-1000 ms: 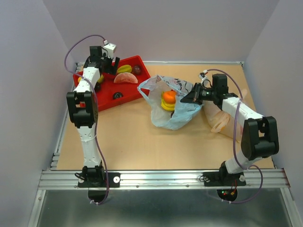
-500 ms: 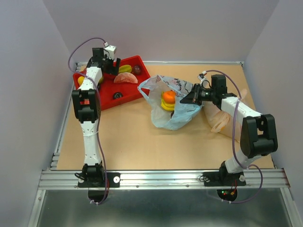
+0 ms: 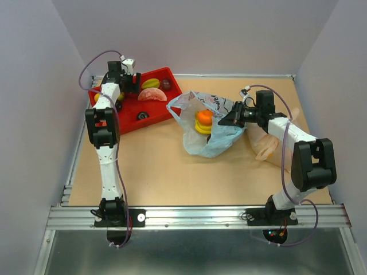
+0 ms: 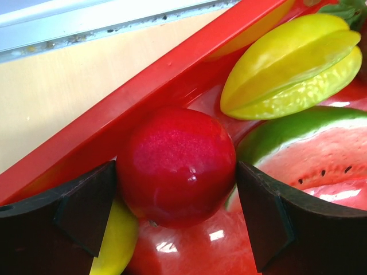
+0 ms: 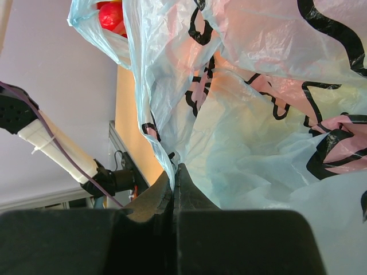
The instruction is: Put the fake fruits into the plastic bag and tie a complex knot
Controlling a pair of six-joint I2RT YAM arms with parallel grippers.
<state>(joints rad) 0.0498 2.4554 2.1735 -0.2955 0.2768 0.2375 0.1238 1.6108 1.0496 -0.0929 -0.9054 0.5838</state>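
Fruit [image 4: 172, 154], red, round, glossy: light, hard, probably slippery. Lying against tray [image 4: 160, 74] wall, between left gripper's [image 4: 176, 189] wide-apart jaws; best pinched across middle. Right gripper [image 5: 174, 177] clamped on bag [image 5: 258, 189] rim.

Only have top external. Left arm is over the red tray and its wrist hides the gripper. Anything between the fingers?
Observer: Yes. In the left wrist view the left gripper is open, with a glossy red round plastic fruit between its fingers, against the wall of the red rectangular tray.
Operator: Neighbours crowding it?
Observer: A yellow-green plastic starfruit lies just beyond it, and a green-rinded pink melon slice sits close beside it.
Operator: Right side actually pinching film?
Observer: Yes, the right gripper is shut on a fold of the thin light-blue printed plastic bag.
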